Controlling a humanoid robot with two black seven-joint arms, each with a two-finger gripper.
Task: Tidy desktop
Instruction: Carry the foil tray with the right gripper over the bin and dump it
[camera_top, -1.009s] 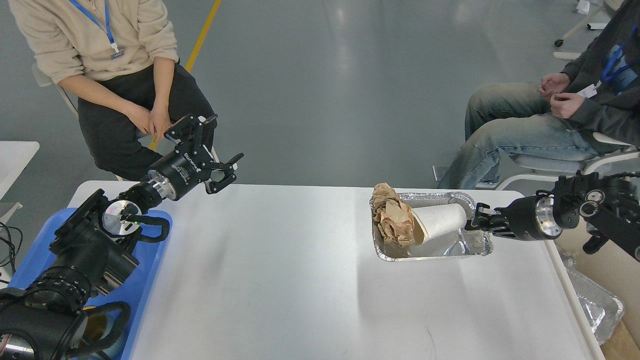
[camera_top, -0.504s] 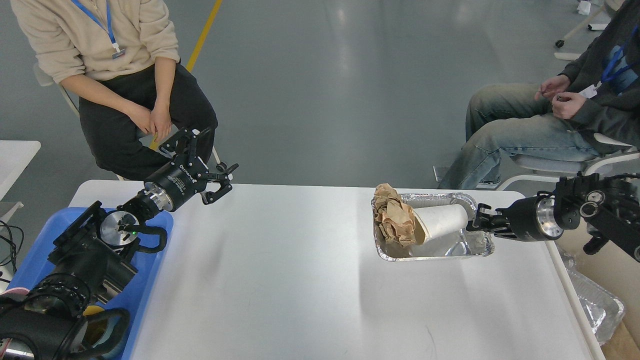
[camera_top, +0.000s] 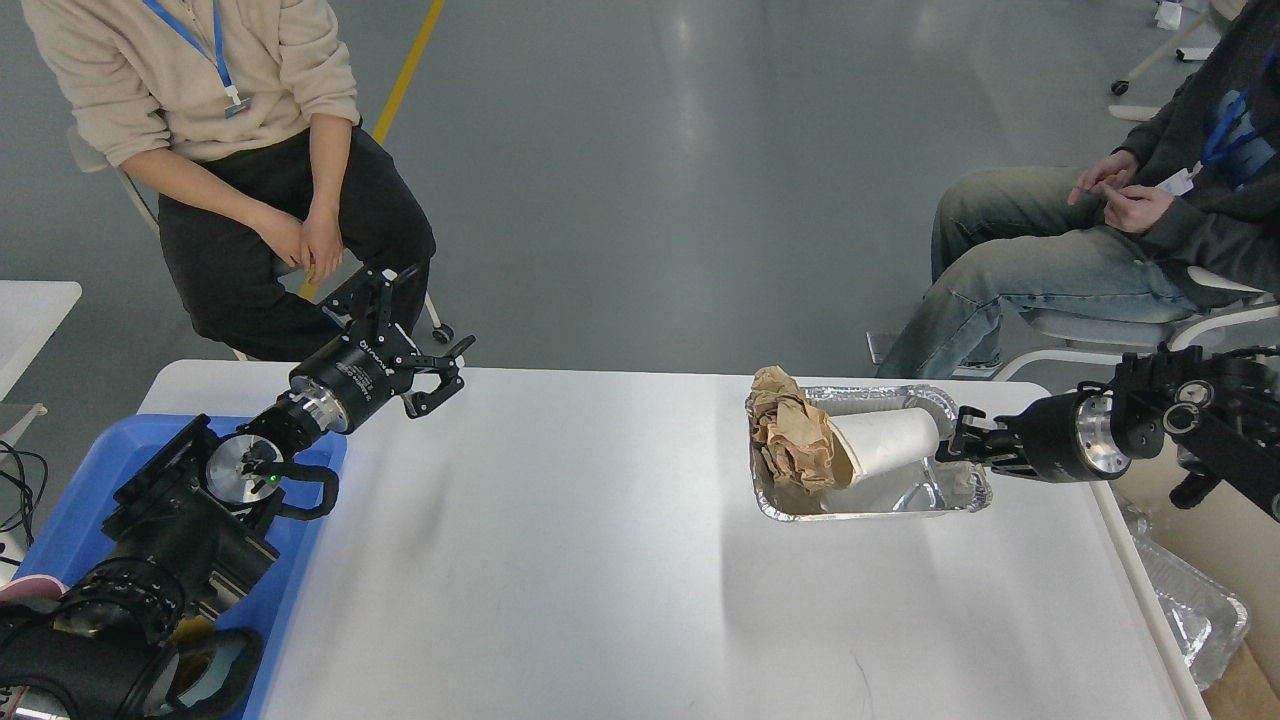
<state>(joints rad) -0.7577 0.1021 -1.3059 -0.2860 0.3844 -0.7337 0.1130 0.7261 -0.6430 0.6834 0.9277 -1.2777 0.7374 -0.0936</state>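
Observation:
The white desktop (camera_top: 600, 560) fills the lower view. A foil tray (camera_top: 860, 512) sits at its far right and holds crumpled brown paper (camera_top: 790, 440) and a white paper cup (camera_top: 890, 445) lying on its side. My right gripper (camera_top: 962, 440) reaches in from the right and is closed on the tray's right rim, just behind the cup's base. My left gripper (camera_top: 440, 375) hovers open and empty over the far left edge of the desktop, well away from the tray.
A blue plastic tray (camera_top: 310, 510) lies under my left arm at the left edge. Another foil tray (camera_top: 1190, 600) lies below the desktop's right edge. One person sits beyond the far left corner, another at the far right. A small white table corner (camera_top: 30, 310) is at the left.
The foil tray and my right gripper have shifted slightly to the right together. My left gripper has drawn back and lowered a little toward the left.

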